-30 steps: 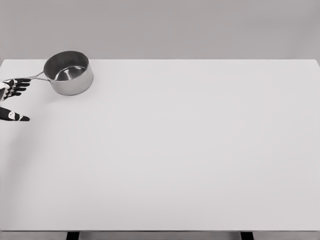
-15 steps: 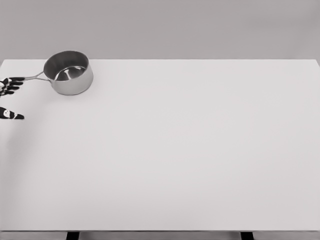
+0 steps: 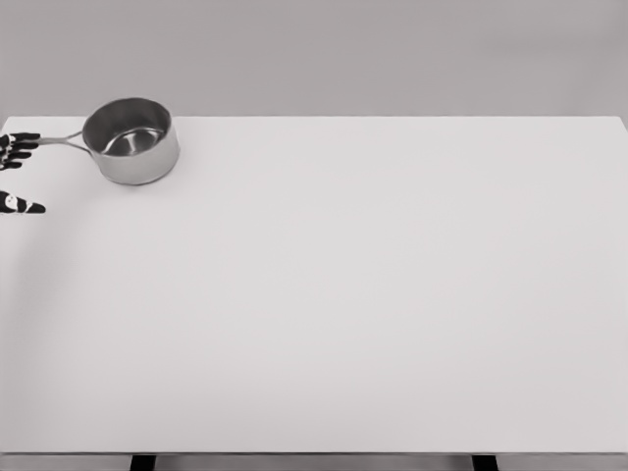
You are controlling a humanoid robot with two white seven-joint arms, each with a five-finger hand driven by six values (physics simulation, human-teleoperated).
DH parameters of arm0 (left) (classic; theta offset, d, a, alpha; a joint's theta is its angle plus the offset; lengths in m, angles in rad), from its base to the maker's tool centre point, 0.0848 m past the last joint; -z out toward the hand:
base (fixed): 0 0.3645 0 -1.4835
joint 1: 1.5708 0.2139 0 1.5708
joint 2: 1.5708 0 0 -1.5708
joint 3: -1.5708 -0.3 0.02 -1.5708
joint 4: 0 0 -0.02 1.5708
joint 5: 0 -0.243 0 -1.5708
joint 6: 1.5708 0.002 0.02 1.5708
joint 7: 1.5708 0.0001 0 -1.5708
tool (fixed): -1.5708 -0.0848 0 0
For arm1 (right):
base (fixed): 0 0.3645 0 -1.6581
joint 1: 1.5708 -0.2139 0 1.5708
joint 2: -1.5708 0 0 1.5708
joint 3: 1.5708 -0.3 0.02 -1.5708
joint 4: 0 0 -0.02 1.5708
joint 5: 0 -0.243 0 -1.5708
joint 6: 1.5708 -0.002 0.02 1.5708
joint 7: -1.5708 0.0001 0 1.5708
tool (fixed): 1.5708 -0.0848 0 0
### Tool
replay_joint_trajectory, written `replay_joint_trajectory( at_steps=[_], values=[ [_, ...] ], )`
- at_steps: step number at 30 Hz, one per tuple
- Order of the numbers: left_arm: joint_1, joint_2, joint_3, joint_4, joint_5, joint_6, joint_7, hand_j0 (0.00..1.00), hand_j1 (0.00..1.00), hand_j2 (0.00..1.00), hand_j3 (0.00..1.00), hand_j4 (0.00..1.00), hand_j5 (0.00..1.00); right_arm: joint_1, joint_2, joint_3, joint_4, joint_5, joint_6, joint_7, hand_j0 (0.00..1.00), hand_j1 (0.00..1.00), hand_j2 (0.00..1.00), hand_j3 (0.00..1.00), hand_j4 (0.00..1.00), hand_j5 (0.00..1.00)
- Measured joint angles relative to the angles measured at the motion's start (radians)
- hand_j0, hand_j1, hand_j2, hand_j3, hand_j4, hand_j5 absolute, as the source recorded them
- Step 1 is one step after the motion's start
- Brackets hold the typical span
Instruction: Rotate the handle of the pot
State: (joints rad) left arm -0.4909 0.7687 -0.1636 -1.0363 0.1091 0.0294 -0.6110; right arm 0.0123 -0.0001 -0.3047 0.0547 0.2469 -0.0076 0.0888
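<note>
Upper left of the frame, the pot (image 3: 130,140) sits on the table (image 3: 373,294); left hand (image 3: 16,172) apparently spread, fingertips (image 3: 27,138) at its handle (image 3: 61,140).

White table (image 3: 373,294) fills most of the head view, matte top, far edge straight against a plain grey wall (image 3: 392,54). Wall is bare and uniformly lit. Light is soft and diffuse, only faint shading on the tabletop. Two dark table legs (image 3: 143,462) show under the near edge, one left, one right. Floor barely visible.
</note>
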Motion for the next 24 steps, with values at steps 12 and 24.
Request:
replay_joint_trajectory(
  at_steps=[12, 24],
  values=[
    [-0.037, -0.021, 0.007, 0.050, -0.018, -0.001, 0.000, 1.00, 1.00, 1.00, 1.00, 1.00, 1.00, 0.000, 0.000, 0.000, 0.000, 0.000, 0.000, 0.000, 1.00, 1.00, 1.00, 1.00, 1.00, 1.00],
    [-0.067, -0.033, 0.006, 0.092, -0.028, -0.017, 0.000, 1.00, 1.00, 1.00, 1.00, 1.00, 1.00, 0.000, 0.000, 0.000, 0.000, 0.000, 0.000, 0.000, 1.00, 1.00, 1.00, 1.00, 1.00, 1.00]
  ],
)
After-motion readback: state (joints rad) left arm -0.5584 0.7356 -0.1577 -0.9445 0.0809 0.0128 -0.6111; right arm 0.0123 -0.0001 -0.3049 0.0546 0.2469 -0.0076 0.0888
